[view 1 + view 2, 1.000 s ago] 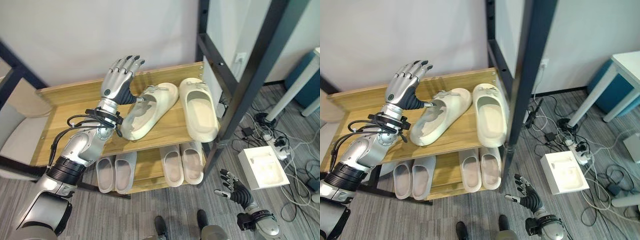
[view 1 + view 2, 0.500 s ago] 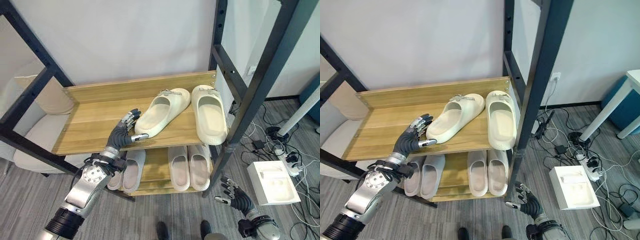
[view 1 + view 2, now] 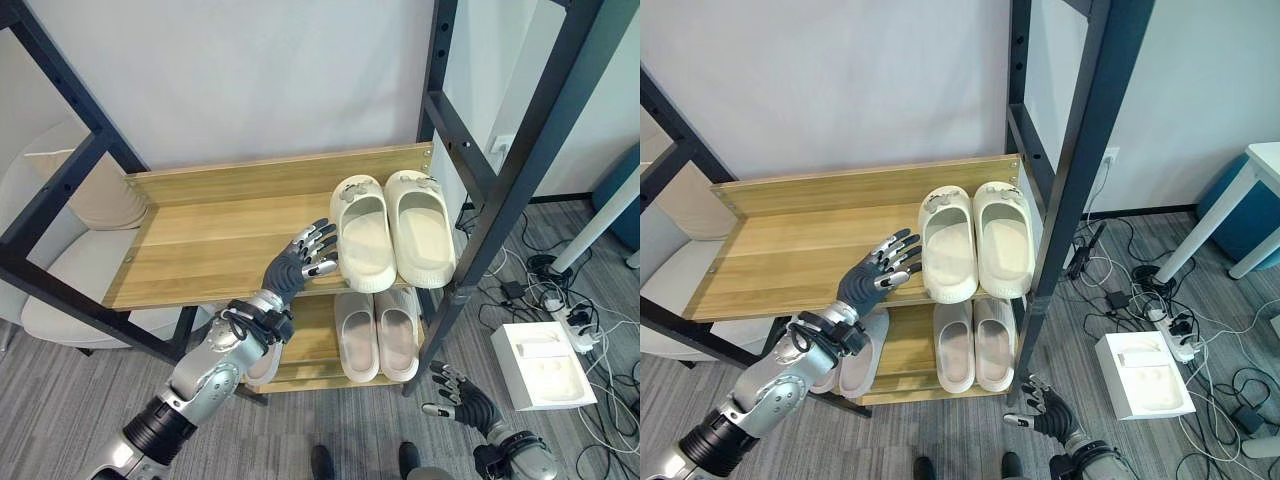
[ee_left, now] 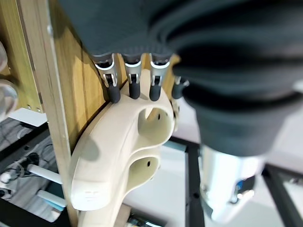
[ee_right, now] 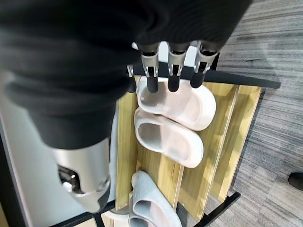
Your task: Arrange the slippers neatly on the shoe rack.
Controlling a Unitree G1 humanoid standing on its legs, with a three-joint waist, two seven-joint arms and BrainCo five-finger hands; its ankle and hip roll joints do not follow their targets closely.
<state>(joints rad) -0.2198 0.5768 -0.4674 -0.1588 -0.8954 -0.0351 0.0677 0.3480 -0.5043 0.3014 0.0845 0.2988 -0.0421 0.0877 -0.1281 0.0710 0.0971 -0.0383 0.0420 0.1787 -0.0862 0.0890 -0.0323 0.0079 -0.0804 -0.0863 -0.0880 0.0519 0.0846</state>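
Observation:
Two cream slippers stand side by side, toes to the back, at the right end of the wooden upper shelf (image 3: 200, 250) of the shoe rack: the left slipper (image 3: 362, 232) and the right slipper (image 3: 420, 225). My left hand (image 3: 295, 268) is open at the shelf's front, its straight fingertips (image 4: 113, 90) resting against the outer side of the left slipper (image 4: 118, 146). My right hand (image 3: 460, 405) hangs open low beside the rack, near the floor. On the lower shelf sit a cream pair (image 5: 175, 109) and a grey pair (image 5: 147, 203), the grey pair partly hidden behind my left arm.
Black metal frame posts (image 3: 500, 190) rise right beside the rack. A white box (image 3: 540, 362) and a power strip with cables (image 3: 560, 310) lie on the grey floor at the right. A pale cushioned seat (image 3: 60, 290) stands left of the rack.
The left cream slipper, lying slanted before, now sits straight and parallel to the right one. My left hand has moved right along the shelf front to its side. The right hand stays low.

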